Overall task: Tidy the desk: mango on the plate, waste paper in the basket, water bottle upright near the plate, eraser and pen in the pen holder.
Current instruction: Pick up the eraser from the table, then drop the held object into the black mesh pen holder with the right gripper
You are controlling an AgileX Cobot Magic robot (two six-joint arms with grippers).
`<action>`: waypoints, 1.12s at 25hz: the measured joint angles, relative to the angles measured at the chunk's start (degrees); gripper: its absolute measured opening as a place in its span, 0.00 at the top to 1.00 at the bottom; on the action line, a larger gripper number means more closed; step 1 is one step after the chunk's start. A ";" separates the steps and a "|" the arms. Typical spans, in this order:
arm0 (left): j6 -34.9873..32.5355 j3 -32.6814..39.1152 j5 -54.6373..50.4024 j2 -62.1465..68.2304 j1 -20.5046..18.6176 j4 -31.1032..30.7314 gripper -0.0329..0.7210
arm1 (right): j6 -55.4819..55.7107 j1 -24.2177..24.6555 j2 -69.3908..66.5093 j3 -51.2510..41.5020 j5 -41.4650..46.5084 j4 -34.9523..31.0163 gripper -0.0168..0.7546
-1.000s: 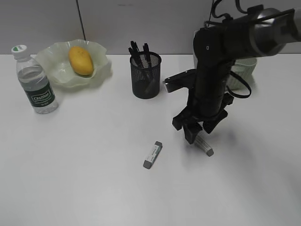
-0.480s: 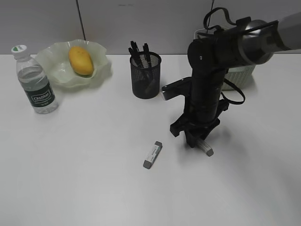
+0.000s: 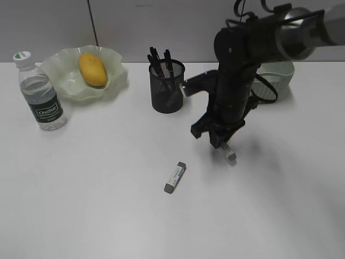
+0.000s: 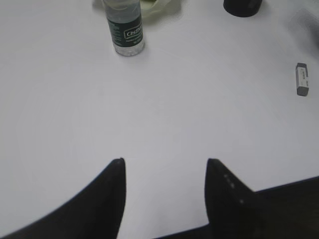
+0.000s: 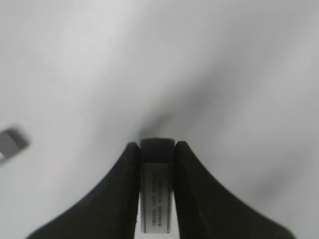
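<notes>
A white desk [image 3: 97, 205] is shown from a slanted height. At centre right of the exterior view, the right gripper [image 3: 225, 144] is seen closed on a grey-capped eraser [image 3: 230, 155], which hangs tilted from the jaws just above the tabletop; in the right wrist view the eraser [image 5: 157, 191] is pinched snugly between both fingers. A second eraser [image 3: 174, 177] lies loose at lower centre. The black pen holder [image 3: 167, 86], with pens already inside, stands at upper centre. At upper left, the mango [image 3: 92, 69] rests on the plate [image 3: 116, 81], with the water bottle [image 3: 40, 97] upright just beside it. The basket [image 3: 280, 75] is largely hidden behind the arm, so any waste paper cannot be made out. The left gripper [image 4: 164, 172] is held open and empty over bare desk. The short, slanted grip could let the eraser slip, or it could catch on the holder's rim or pens.
</notes>
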State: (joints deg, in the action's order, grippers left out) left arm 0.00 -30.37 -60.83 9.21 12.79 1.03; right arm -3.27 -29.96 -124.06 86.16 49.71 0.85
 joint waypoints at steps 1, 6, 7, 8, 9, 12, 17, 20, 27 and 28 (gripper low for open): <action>0.00 0.00 0.00 0.00 0.00 0.00 0.44 | 0.00 0.00 1.27 0.67 -1.30 0.00 0.75; 0.00 0.00 0.00 0.00 0.00 0.00 0.44 | 0.00 0.00 7.92 3.33 -12.64 -0.44 0.75; 0.00 0.00 0.00 0.00 0.00 0.00 0.44 | 0.00 0.00 8.85 3.74 -14.90 -0.85 0.75; 0.00 0.00 0.00 0.00 0.00 0.00 0.44 | 0.00 0.00 9.45 4.23 -17.61 -0.85 0.75; 0.00 0.00 0.00 0.00 0.00 0.00 0.44 | 0.00 0.00 9.72 4.74 -20.08 -0.85 0.75; 0.00 0.00 0.00 0.00 0.00 0.00 0.44 | 0.05 0.00 9.90 5.01 -27.25 -2.57 0.75; 0.00 0.00 0.00 0.00 0.00 0.00 0.44 | 0.05 0.00 9.18 5.01 -38.95 -2.94 0.75; 0.00 0.00 0.00 0.00 0.00 0.00 0.44 | 0.05 0.00 7.36 5.01 -44.04 -3.12 0.75; 0.00 0.00 0.00 0.00 0.00 0.00 0.44 | 0.24 -0.84 1.84 5.01 -48.11 -4.04 0.75; 0.00 0.00 0.00 0.00 0.00 0.00 0.44 | 0.24 -1.04 1.04 5.01 -48.79 -4.09 0.75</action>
State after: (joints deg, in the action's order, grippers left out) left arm 0.00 -30.37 -60.83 9.21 12.79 1.03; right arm -3.03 -31.01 -123.02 91.17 0.91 -3.24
